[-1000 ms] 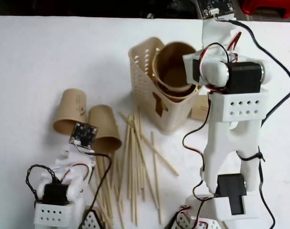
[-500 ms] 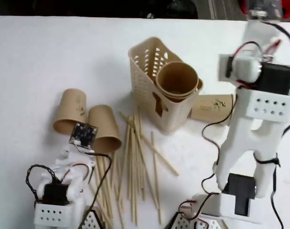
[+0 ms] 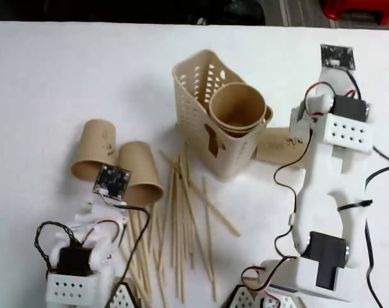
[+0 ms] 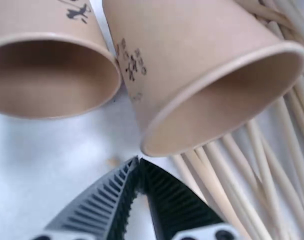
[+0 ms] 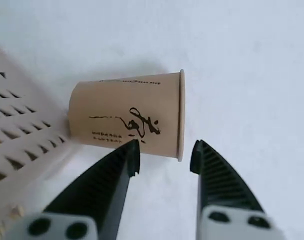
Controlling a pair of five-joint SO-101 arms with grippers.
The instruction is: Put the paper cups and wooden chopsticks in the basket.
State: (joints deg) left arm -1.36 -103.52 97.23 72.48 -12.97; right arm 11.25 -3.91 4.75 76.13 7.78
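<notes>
My right gripper (image 5: 164,150) hangs open and empty above the cup (image 5: 126,117), which lies on its side just beside the basket (image 5: 16,150). I judge this to be the pick-up step. Next I must lower, straddle the cup near its rim, and close gently.
</notes>
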